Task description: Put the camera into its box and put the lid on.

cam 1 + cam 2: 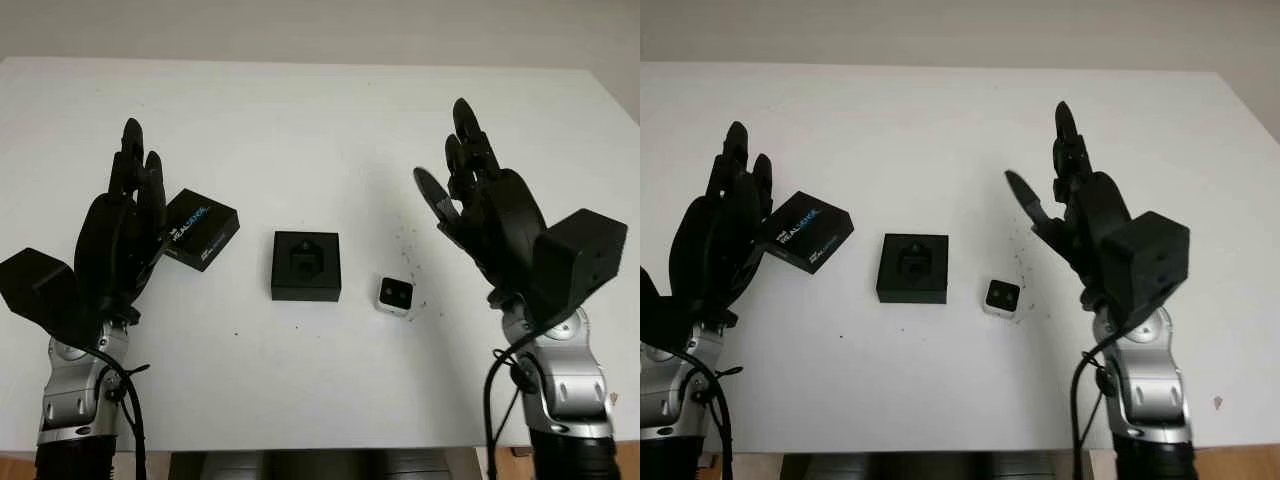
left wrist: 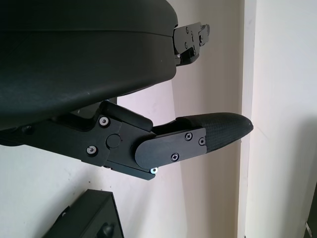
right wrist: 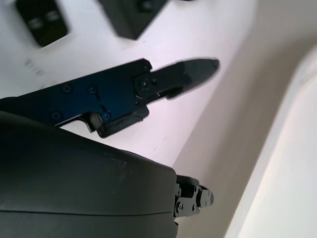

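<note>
Near the middle of the white table [image 1: 320, 120], the small camera [image 1: 395, 294] is sitting face up, its pale body showing a dark front. Just beside it, toward the left arm, the black box [image 1: 306, 265] is lying open with its moulded insert showing, and nothing is occupying it. Further that way the lid [image 1: 201, 229] is resting at an angle, printed side up, apart from the box. A scatter of dark specks, perhaps crumbs or dust, is dotting the surface around the camera. The left hand [image 1: 125, 225] is hovering by the lid, open and holding nothing. The right hand [image 1: 480, 200] is hanging above the table beyond the camera, open too.
</note>
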### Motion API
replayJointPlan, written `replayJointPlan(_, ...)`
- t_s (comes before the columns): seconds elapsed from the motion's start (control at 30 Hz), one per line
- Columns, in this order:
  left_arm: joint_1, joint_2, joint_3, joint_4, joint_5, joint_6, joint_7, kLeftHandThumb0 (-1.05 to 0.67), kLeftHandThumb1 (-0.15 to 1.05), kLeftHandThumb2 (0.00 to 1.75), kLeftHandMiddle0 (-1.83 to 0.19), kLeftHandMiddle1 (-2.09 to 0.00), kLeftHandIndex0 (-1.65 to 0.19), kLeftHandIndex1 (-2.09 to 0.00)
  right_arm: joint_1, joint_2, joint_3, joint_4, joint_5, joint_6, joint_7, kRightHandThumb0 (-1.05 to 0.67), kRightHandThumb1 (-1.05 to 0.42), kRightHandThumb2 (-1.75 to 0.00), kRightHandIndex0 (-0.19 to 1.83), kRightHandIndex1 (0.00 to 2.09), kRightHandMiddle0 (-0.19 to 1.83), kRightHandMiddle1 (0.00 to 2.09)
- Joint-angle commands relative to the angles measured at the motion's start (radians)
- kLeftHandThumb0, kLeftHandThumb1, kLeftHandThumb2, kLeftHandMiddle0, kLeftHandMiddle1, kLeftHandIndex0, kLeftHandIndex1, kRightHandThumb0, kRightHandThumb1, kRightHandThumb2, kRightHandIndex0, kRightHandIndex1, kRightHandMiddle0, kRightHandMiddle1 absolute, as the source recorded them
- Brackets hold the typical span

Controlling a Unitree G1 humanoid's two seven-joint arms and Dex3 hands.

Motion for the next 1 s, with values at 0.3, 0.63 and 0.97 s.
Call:
replayJointPlan(0.3,0.024,-0.015,-0.005,-0.041,0.002,0.002,0.01,-0.72,1.05,0.64,0.19,0.0,0.19,0.0,-0.058,-0.272,-0.002,0.011,-0.104,-0.071,0.193,-0.49,-0.78,-0.05,0.22,0.15,0.25,0.13)
replayJointPlan(0.63,0.026,-0.009,0.0,-0.031,0.0,0.0,-0.002,-0.72,1.05,0.65,0.19,0.0,0.19,0.0,-0.187,-0.41,0.068,0.212,-0.168,-0.311,0.345,-0.38,-0.76,-0.05,0.29,0.15,0.33,0.13)
replayJointPlan(0.97,0.032,-0.013,0.0,-0.04,0.001,0.008,0.001,-0.72,1.05,0.65,0.19,0.0,0.19,0.0,-0.261,-0.51,0.174,0.306,-0.308,-0.59,0.424,-0.28,-0.79,-0.05,0.38,0.16,0.42,0.16)
